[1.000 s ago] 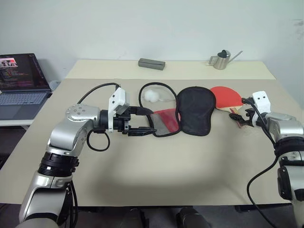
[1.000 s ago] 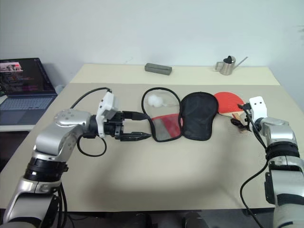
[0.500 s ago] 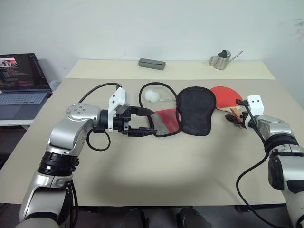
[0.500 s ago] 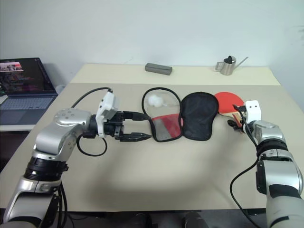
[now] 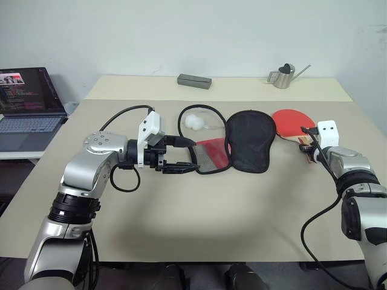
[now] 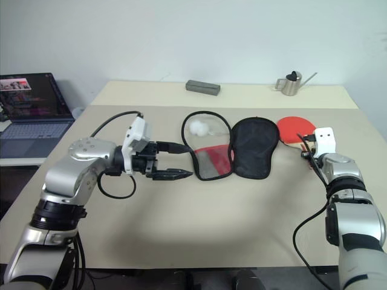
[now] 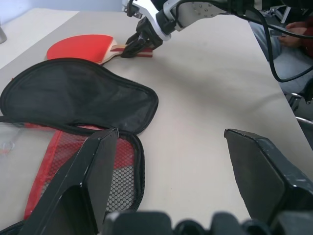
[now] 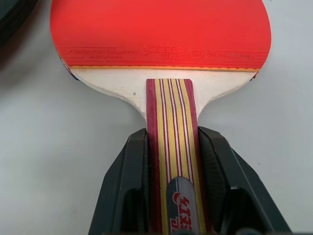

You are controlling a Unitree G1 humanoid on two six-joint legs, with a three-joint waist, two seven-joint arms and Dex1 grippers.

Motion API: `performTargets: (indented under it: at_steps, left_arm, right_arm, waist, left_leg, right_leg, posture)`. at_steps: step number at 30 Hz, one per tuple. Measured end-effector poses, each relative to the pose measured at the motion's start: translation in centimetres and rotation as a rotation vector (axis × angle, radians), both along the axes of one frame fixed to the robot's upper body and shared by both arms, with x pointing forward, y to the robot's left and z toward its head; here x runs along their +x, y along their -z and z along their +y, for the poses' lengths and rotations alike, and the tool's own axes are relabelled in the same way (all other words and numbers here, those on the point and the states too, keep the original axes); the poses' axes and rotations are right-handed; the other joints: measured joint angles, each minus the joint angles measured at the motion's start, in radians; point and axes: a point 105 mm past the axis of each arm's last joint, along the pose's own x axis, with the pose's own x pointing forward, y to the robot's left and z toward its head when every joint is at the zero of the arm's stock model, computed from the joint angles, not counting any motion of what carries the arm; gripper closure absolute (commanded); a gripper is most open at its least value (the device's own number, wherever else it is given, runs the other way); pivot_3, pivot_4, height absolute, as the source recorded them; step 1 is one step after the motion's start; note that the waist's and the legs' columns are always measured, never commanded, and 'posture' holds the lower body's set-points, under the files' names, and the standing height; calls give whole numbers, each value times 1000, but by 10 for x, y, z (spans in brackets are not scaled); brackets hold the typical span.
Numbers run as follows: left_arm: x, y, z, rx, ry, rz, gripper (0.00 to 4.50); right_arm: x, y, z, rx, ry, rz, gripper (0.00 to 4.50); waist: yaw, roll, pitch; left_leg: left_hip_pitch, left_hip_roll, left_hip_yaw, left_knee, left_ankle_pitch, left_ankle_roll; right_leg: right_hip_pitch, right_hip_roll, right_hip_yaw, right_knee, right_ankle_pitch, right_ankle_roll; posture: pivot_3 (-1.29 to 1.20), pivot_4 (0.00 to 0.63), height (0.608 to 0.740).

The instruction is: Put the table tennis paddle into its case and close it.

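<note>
On the table (image 5: 181,205) lay one table tennis paddle (image 5: 290,122), one open case (image 5: 233,142), one grey box (image 5: 194,80) and one small metal watering can (image 5: 283,76); one laptop (image 5: 27,99) sat alongside.

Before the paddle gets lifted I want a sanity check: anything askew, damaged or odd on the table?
Nothing stands out. The case lies unzipped and spread flat, the table tennis paddle lies flat beside it, undamaged, and the right gripper has its fingers squarely on either side of the handle.
</note>
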Motion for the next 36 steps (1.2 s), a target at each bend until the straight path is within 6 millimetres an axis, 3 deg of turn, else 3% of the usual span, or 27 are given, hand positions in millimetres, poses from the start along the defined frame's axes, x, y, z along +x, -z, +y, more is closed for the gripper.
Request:
performTargets:
  at_steps: [9,13,16,21,25,32,36]
  left_arm:
    - [7,2,5,-7,-57,-5,703]
    - [7,3,8,-2,-60,-10,703]
    - [5,5,13,10,-61,-6,703]
    - [9,0,30,20,-91,-55,703]
    - [15,3,40,29,-130,-57,703]
    - [16,2,41,30,-129,-72,703]
    - [15,0,40,24,-122,-77,703]
  right_arm:
    - [-4,-19,-23,-23,84,-30,3413]
    - [2,-60,0,-1,-16,-111,3413]
    - [-5,-86,34,40,-103,-162,3413]
    - [-21,-65,99,186,-169,-79,3413]
    - [-29,-56,126,228,-154,-36,3413]
    - [-33,-48,162,288,-126,-21,3413]
    - [-34,-40,166,278,-90,-6,3413]
  waist:
    - [-1,0,0]
    - [-14,1,0]
    - [-15,1,0]
    - [-14,1,0]
    - [-6,1,0]
    - [2,1,0]
    - [2,1,0]
  left_leg:
    - [0,0,0,0,0,0]
    - [0,1,-1,0,0,0]
    - [0,2,-2,0,0,0]
    - [0,1,-2,0,0,0]
    - [-2,1,-1,0,0,0]
    - [-3,1,-1,-1,0,0]
    - [-3,1,-1,-1,0,0]
  right_leg:
    - [0,0,1,0,0,0]
    - [-1,1,1,2,0,0]
    - [-1,2,-1,2,0,0]
    - [-1,1,0,2,0,0]
    - [-3,0,0,1,0,0]
    - [-5,0,0,2,0,0]
    - [-5,0,1,2,0,0]
  posture:
    - [0,150,740]
    - [0,150,740]
    - [0,150,740]
    - [0,150,740]
    - [0,150,740]
    - [0,150,740]
    - [0,150,740]
